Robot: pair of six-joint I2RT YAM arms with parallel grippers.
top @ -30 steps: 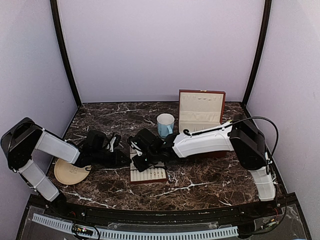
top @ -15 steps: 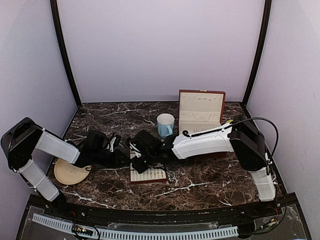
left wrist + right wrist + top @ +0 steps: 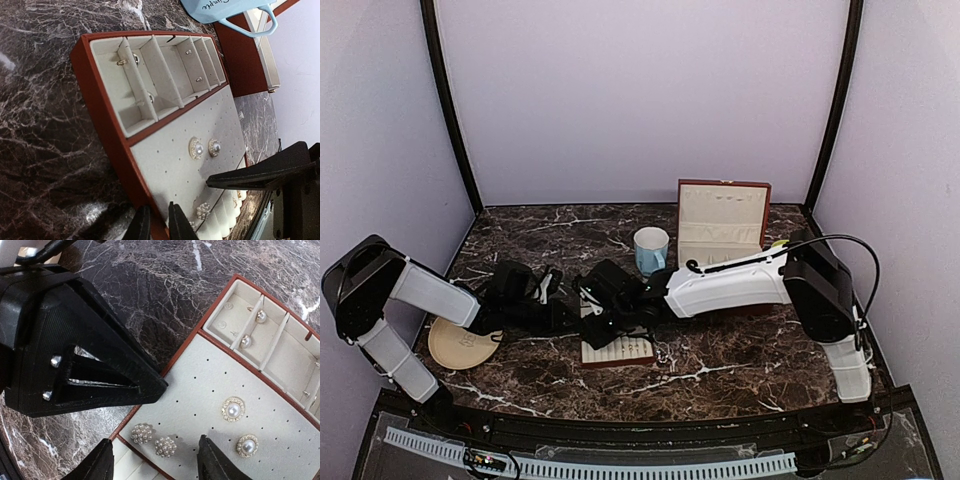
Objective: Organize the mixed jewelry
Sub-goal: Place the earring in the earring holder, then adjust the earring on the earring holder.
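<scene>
clamped the left gripper (image 3: 159,223) on the rim of the tray (image 3: 96,106); held the right gripper (image 3: 155,441), jaws apart, just above cluster studs (image 3: 142,433).

Polished table top (image 3: 40,125), dark marble-look, glossy w/ white veins. The tray (image 3: 101,116): smooth red-brown rim, slight sheen; cream lining matt, cloth-like, pin-holed. The pearl studs (image 3: 233,409): shiny beads in bright metal rims. The left gripper (image 3: 159,386): matt black plastic, fine ridged layers, 2 metal screws. The mug (image 3: 651,250): glazed, pale blue. White right arm shell (image 3: 730,285): smooth plastic.
</scene>
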